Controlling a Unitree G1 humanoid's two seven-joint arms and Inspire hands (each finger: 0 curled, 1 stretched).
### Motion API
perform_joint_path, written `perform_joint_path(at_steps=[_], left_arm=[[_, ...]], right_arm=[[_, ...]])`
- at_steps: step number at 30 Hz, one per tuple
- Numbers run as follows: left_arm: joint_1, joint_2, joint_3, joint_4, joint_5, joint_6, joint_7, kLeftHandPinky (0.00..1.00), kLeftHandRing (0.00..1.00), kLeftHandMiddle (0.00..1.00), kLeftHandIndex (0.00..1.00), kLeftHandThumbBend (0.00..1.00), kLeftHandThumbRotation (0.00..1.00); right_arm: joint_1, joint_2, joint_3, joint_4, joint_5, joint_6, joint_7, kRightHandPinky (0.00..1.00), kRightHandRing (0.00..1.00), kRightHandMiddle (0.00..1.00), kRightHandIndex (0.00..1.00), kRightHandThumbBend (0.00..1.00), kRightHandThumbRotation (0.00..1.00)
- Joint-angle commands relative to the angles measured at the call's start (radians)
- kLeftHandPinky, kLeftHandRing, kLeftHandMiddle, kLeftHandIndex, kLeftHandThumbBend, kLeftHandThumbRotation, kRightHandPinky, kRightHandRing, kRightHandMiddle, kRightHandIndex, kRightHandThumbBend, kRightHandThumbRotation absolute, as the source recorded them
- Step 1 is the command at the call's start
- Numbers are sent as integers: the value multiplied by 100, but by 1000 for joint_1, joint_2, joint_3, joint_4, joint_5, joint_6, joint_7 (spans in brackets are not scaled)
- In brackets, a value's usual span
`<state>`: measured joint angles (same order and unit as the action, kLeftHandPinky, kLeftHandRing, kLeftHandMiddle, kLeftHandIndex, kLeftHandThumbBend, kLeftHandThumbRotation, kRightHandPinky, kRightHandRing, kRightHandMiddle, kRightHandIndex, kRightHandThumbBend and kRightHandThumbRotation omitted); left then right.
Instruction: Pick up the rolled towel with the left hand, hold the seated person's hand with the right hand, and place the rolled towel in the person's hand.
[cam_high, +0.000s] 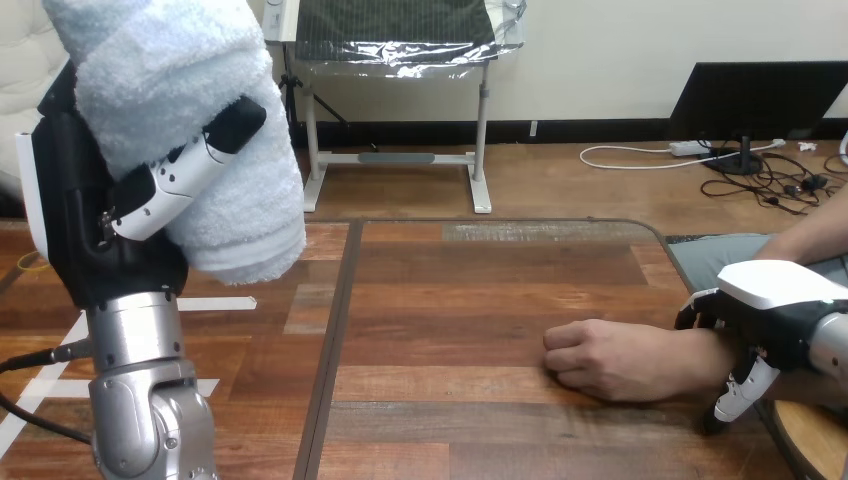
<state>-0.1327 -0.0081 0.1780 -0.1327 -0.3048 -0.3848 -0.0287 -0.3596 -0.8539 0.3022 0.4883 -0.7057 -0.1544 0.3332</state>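
The rolled towel (190, 110) is running off the top edge and hiding much of the left hand (160, 190). The right hand (775, 295) is overlapping the person's wrist (705, 355), leaving any grip unclear.

Nothing readable here, tbh. The rolled towel (170, 90) is plain, the shells on the left hand (75, 220) and right hand (780, 290) have no lettering I can make out, and the wooden surface (480, 300) has no label or number.
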Motion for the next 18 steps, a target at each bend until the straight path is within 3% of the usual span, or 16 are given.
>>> perform_joint_path(at_steps=[1,18], left_arm=[[-44,-2,-8,-42,4,-17,-8,22,28,34,38,53,0],[-46,-5,-10,-40,4,-16,-8,22,28,34,39,54,0]], right_arm=[[-22,-35,-23,1,8,-8,-3,59,76,80,81,100,23],[-21,-39,-30,-10,15,-2,21,61,78,82,83,100,32]])
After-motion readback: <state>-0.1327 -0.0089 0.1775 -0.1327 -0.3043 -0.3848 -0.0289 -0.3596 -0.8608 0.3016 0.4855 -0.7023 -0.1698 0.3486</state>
